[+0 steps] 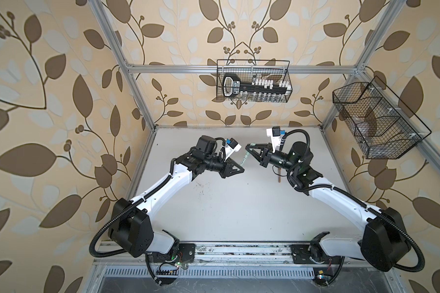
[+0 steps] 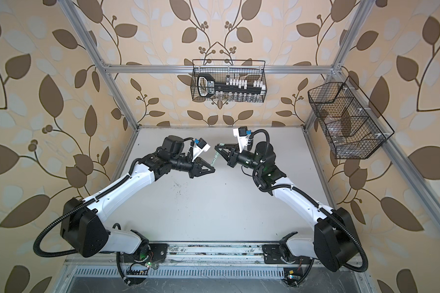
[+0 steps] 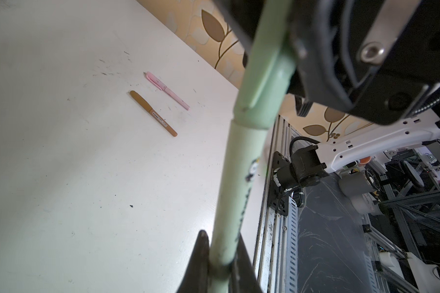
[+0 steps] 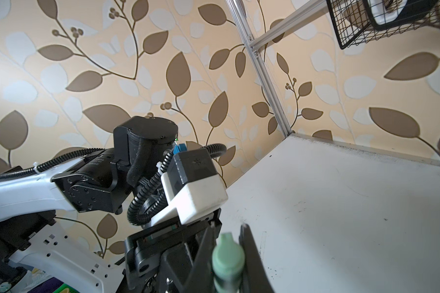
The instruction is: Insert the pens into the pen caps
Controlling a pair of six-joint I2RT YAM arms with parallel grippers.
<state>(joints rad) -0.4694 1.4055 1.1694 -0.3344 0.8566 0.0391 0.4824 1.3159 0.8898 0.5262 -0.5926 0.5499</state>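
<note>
Green pen [image 3: 235,177] clamped in left fingers [image 3: 199,266]; in a top view green cap [image 1: 249,145] sits 1 o'clock of them, on-axis, gripped by right fingers [image 4: 250,253], apparently seated.

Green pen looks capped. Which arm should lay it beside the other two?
Right, probably: the right gripper grips the green cap, and the brown pen lies under that arm in a top view. The left gripper, holding the green pen, would have to reach across.

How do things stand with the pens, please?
Both shut: left gripper on green pen, right gripper on green cap. Cap on pen. Aside, pink pen, brown pen lie capped on table.
</note>
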